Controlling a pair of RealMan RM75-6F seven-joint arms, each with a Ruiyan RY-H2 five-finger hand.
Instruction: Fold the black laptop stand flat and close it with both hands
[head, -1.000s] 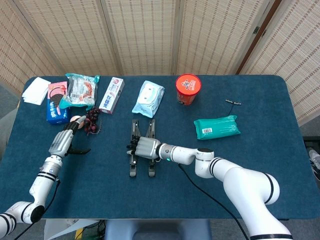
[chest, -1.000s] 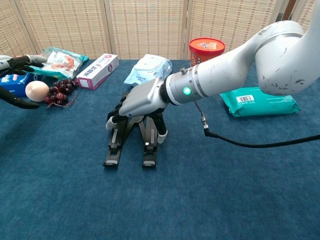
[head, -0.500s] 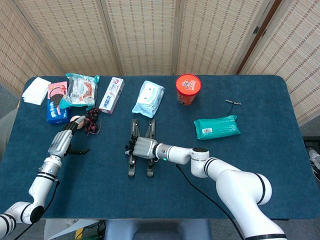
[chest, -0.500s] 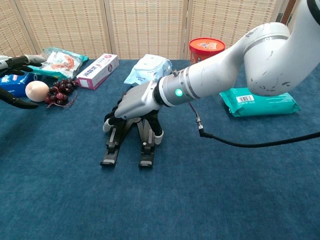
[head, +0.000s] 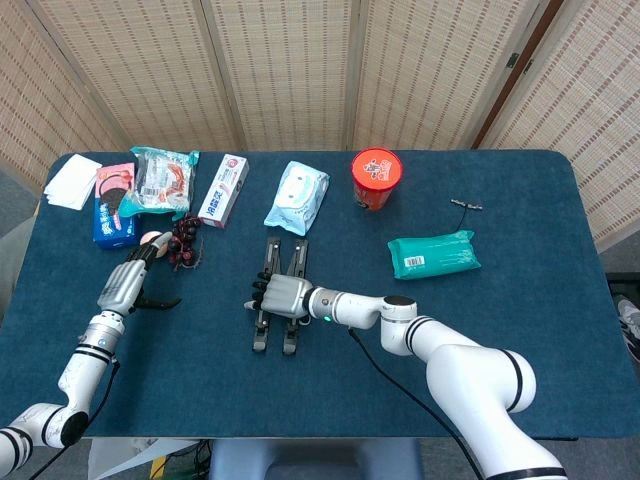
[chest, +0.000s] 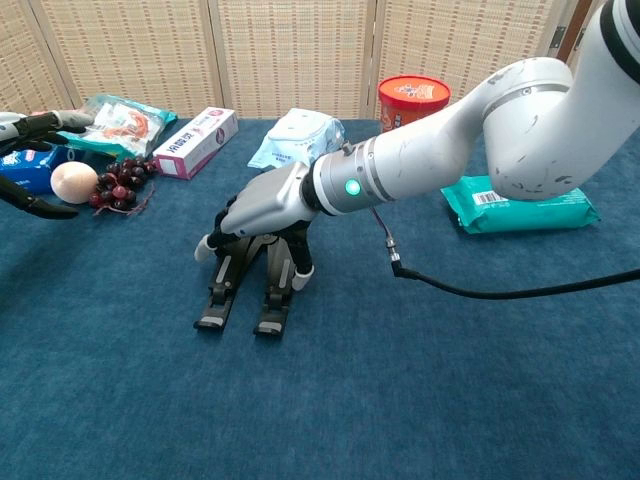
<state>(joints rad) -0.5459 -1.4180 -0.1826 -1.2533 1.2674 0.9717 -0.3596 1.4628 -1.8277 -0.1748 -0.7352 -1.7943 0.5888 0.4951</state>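
The black laptop stand (head: 273, 336) (chest: 215, 304) lies in the middle of the blue table, its two legs nearly side by side and pointing toward the front edge. My right hand (head: 279, 296) (chest: 262, 204) lies over the stand's upper part, with its fingers curled down around the two bars, gripping them. My left hand (head: 124, 286) (chest: 34, 122) hovers at the far left with fingers and thumb apart, holding nothing, well away from the stand. The stand's hinge is hidden under my right hand.
An egg (chest: 73, 181) and dark grapes (chest: 121, 190) lie by my left hand. Along the back are snack packs (head: 160, 180), a toothpaste box (chest: 195, 142), a wipes pack (chest: 296, 140) and a red cup (chest: 412, 98). A green pack (chest: 520, 203) lies right. A black cable (chest: 470, 289) trails from my right forearm.
My right hand has dragged the stand a little to the left, and its two legs stand closer together. The left hand has not moved.
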